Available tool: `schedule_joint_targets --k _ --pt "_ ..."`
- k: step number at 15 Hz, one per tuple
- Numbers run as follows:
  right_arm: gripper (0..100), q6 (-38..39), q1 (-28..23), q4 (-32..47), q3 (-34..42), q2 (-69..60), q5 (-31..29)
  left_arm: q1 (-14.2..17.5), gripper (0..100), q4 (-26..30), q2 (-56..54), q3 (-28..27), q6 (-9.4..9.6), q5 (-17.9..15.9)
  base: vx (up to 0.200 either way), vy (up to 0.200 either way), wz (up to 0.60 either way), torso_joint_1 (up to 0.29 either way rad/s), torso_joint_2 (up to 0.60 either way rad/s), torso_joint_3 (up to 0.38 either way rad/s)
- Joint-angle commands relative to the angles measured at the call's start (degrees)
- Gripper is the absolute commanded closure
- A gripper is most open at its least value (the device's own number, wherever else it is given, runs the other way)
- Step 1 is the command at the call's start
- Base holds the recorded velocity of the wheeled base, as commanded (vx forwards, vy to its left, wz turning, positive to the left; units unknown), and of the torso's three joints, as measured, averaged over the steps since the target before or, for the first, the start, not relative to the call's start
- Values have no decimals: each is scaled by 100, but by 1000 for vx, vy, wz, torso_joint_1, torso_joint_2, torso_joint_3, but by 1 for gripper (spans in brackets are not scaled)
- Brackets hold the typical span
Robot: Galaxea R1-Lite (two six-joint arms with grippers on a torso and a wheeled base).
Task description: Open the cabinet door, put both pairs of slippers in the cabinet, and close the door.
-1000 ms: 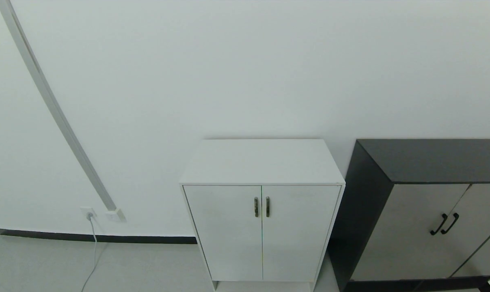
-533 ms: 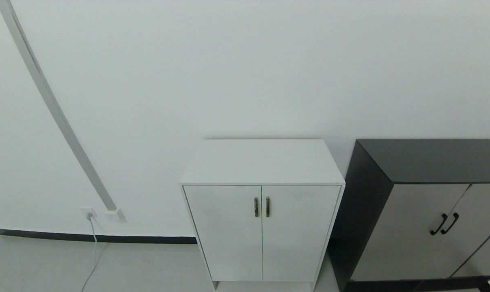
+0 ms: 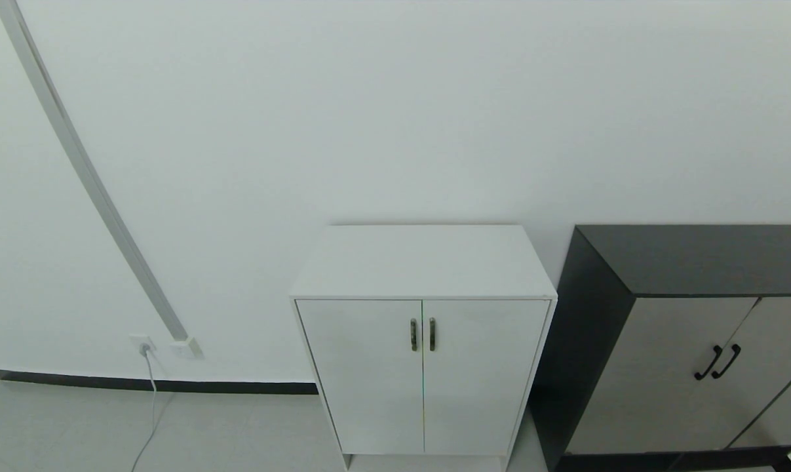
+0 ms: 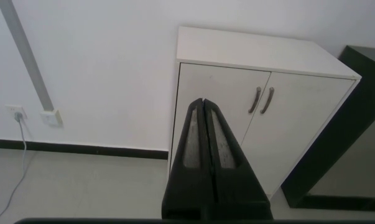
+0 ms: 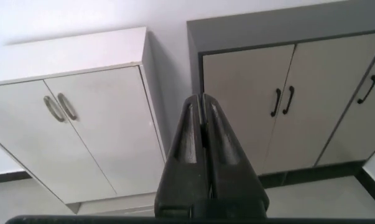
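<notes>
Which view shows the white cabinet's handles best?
Head view: the handles face the camera squarely, on shut doors. Left wrist view and right wrist view each show them at a slant.

Two cabinets: one white cabinet [image 3: 421,262] with two white doors [image 3: 369,373] and two bronze handles [image 3: 413,334], one black cabinet [image 3: 598,314] with three grey doors [image 5: 246,112] and three black handles [image 5: 277,102]. On the wall, one grey conduit strip [image 3: 87,177], one socket [image 3: 142,343], one cable [image 3: 151,406], one small box [image 3: 184,347]. Two grippers, left gripper [image 4: 203,102] and right gripper [image 5: 203,98], fingers pressed together on each.
</notes>
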Motion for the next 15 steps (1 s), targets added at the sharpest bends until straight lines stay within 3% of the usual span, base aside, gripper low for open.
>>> schedule_joint_targets --k 1,6,9,11,13,15 --pt "100 45 -7 2 0 -16 52 -1 100 -1 7 -1 -6 -3 0 0 0 0 0 0" --pt "100 476 1 2 0 -16 104 -1 100 -1 7 -1 2 -3 0 0 0 0 0 0" --pt "100 1223 1 11 -9 -16 280 -1 100 -1 7 -1 2 6 0 0 0 0 0 0" --pt "100 907 1 20 -18 -16 623 -1 100 -1 7 7 2 -3 0 0 0 0 0 0" --pt "100 -218 -7 29 -18 -16 1537 -1 100 -1 7 7 2 -3 0 0 0 0 0 0" --pt "100 -394 -7 46 -26 -16 1660 -1 100 -1 7 -1 2 -3 0 0 0 0 0 0"
